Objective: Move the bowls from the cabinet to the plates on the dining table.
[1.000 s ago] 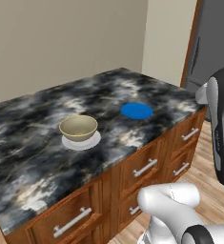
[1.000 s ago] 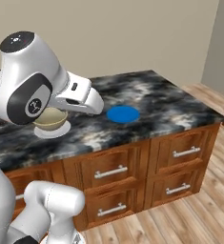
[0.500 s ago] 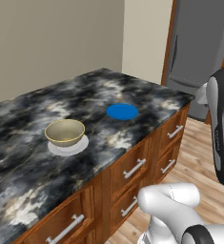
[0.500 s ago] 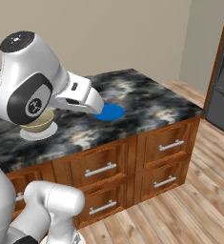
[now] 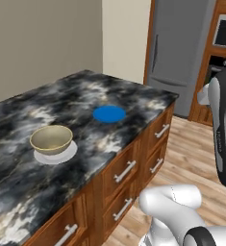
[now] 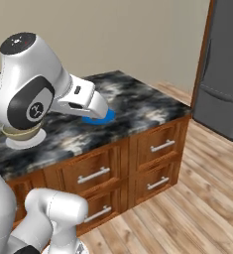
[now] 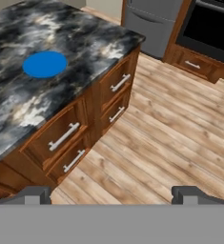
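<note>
One grey-olive bowl (image 5: 50,139) with a tan inside sits on the pale plate (image 5: 62,154) on the dining table (image 5: 18,178). The right base view has this bowl (image 6: 20,132) and its plate (image 6: 24,143) at far left, half behind my arm. Further along the dark marbled top lies the blue plate (image 5: 109,114), bare. My gripper (image 7: 113,195) is open and holds nothing; it hangs over the wooden floor beside the table's drawers, with the blue plate (image 7: 45,64) up to its left. The cabinet is out of view.
A grey fridge (image 5: 179,53) stands past the table's far end, with a dark wall oven (image 7: 211,28) set in brown wood next to it. Wooden floor (image 7: 170,143) runs between the table (image 6: 133,101) and these. The table's front carries drawers (image 6: 157,146) with silver handles.
The whole picture has shifted: the base has moved, so the table slides left and the fridge and oven come into view. The bowl stays on its plate and the gripper stays open.
</note>
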Available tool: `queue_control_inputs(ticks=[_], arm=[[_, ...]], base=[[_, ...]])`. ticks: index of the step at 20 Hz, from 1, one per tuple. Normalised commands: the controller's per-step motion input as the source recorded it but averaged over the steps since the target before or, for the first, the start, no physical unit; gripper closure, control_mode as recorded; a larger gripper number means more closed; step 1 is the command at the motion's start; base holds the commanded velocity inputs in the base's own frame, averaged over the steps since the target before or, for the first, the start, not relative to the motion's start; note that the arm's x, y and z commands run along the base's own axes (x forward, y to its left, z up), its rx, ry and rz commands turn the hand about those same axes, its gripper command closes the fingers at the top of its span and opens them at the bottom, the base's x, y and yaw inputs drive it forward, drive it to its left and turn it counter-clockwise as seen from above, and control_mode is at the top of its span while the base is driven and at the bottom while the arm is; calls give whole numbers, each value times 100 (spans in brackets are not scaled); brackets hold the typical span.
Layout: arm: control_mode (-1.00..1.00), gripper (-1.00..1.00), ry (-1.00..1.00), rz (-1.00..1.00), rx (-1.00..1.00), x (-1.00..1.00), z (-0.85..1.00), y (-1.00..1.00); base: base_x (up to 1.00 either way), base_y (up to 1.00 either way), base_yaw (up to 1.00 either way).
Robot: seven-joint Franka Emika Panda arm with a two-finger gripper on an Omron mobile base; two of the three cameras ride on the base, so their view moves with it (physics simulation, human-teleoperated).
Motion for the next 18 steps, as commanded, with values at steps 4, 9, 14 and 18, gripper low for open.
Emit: queue_control_inputs(ticks=[4,9,14,18], arm=[[100,-100,0,0,0,0,0,0],[100,-100,0,0,0,0,0,0],[100,-100,0,0,0,0,0,0],[100,-100,0,0,0,0,0,0]], base=[[0,3,-25],[0,3,-25],[0,2,-25],[0,1,-25]])
